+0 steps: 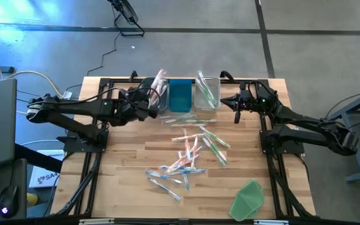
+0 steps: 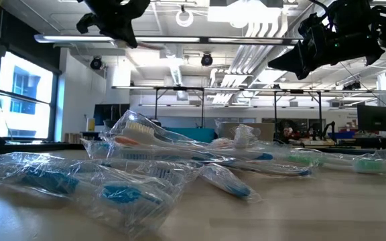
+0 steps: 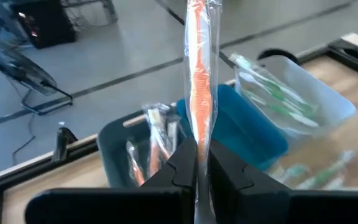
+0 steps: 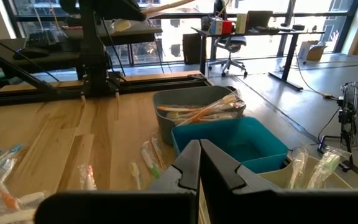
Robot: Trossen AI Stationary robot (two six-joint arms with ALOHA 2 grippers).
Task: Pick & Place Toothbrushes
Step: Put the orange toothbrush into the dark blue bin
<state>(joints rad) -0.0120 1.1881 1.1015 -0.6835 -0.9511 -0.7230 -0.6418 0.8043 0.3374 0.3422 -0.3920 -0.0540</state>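
Your left pincer (image 3: 196, 163) is clamped on an orange toothbrush in a clear plastic wrapper (image 3: 199, 74), which stands up between the two dark fingers (image 3: 178, 163). You are holding it above the grey plastic bin (image 1: 157, 95), the left-hand one of three bins in a row at the far edge of the wooden counter (image 1: 130, 156). That grey bin already has a few wrapped orange toothbrushes (image 3: 156, 140) leaning inside it.

Just to the right of the grey bin sits the blue plastic bin (image 1: 180, 95), and beyond that the clear plastic bin (image 1: 207, 92) with wrapped green toothbrushes (image 3: 272, 93) in it.

Your right pincer (image 4: 199, 163) is fully closed with nothing in it. It hangs above the counter just to the right of the clear bin, well apart from the grey bin.

Nearer you than the grey bin, the remaining wrapped toothbrushes (image 1: 189, 153) lie scattered over the middle of the counter: a couple of green ones close in front of the bins, orange ones in the middle, light blue ones (image 1: 167, 178) farthest from the bins. A flat green sheet (image 1: 247, 199) lies at the near right corner of the counter, far from the grey bin.
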